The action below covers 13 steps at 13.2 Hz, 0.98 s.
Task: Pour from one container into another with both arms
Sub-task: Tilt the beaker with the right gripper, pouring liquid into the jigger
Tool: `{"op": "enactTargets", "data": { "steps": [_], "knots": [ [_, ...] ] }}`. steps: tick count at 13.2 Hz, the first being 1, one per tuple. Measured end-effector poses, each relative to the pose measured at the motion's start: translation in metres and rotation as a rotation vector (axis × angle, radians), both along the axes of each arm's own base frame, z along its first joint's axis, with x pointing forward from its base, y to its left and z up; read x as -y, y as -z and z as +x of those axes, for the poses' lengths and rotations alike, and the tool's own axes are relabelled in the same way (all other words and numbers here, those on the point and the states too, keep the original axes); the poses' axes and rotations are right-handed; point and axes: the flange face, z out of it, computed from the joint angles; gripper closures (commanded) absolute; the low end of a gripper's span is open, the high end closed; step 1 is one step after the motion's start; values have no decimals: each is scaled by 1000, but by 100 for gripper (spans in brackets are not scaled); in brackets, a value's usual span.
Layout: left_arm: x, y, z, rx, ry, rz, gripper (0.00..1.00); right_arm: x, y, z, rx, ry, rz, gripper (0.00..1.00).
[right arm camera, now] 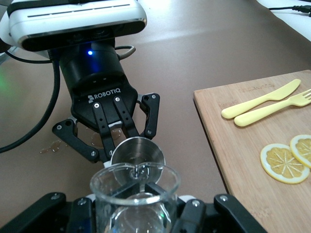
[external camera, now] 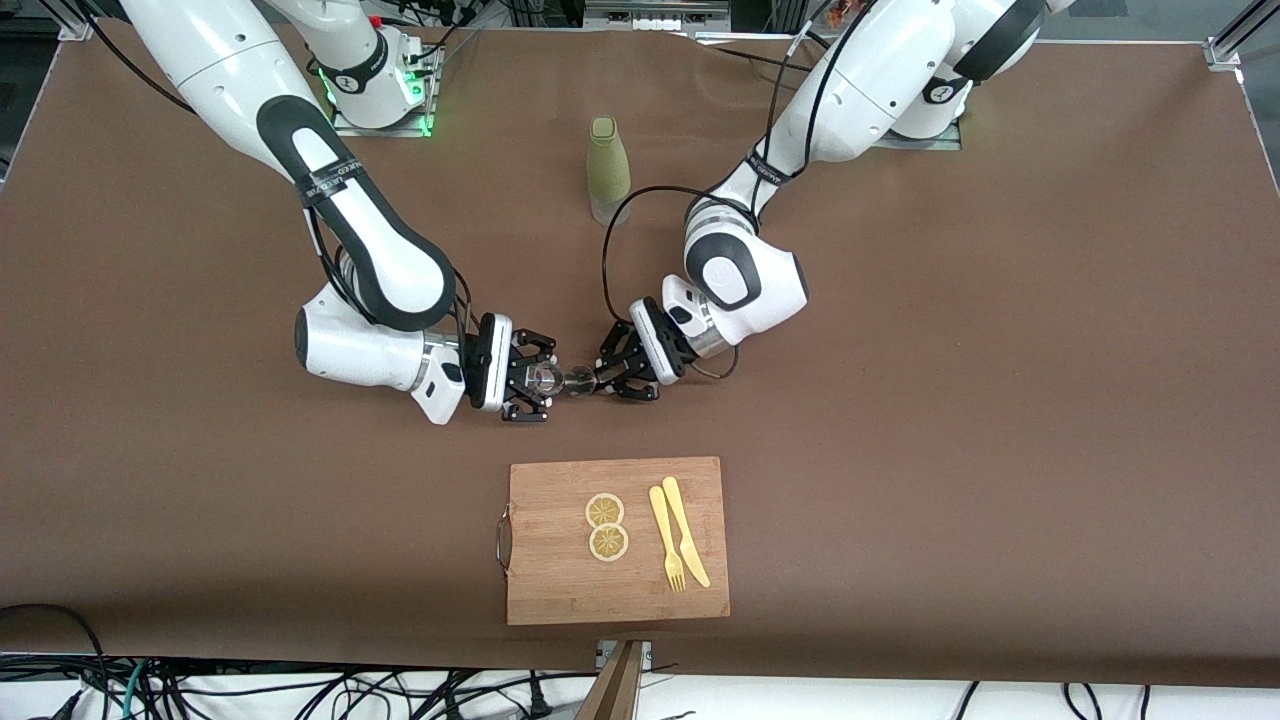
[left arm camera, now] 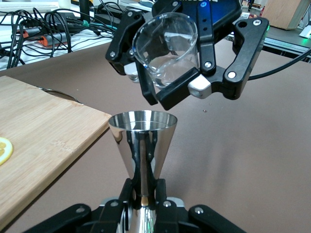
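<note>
Over the middle of the table, between the bottle and the board, the two grippers meet tip to tip. My right gripper (external camera: 530, 378) (right arm camera: 136, 213) is shut on the small clear glass tumbler (external camera: 546, 378) (left arm camera: 167, 48) (right arm camera: 135, 196). The glass is tipped over, its mouth toward the silver jigger (external camera: 580, 380) (left arm camera: 142, 141) (right arm camera: 137, 154). My left gripper (external camera: 612, 374) (left arm camera: 145, 187) is shut on the jigger's narrow waist and holds it upright. The tumbler's lip hangs just above the jigger's open upper cone.
A wooden cutting board (external camera: 540, 590) lies nearer the front camera, with two lemon slices (external camera: 606, 525), a yellow fork (external camera: 665, 540) and a knife (external camera: 686, 530). The olive-green bottle (external camera: 607, 168) stands nearer the robots' bases. Small wet spots (right arm camera: 51, 144) mark the brown table under the left gripper.
</note>
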Motion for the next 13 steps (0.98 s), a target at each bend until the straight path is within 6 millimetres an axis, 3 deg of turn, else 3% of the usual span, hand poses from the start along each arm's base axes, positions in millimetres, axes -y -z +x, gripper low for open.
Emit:
{"op": "enactTargets", "data": {
  "steps": [13],
  "knots": [
    [5, 0, -4, -7, -2, -5, 100, -2, -17, 6, 5, -4, -93, 95]
  ]
}}
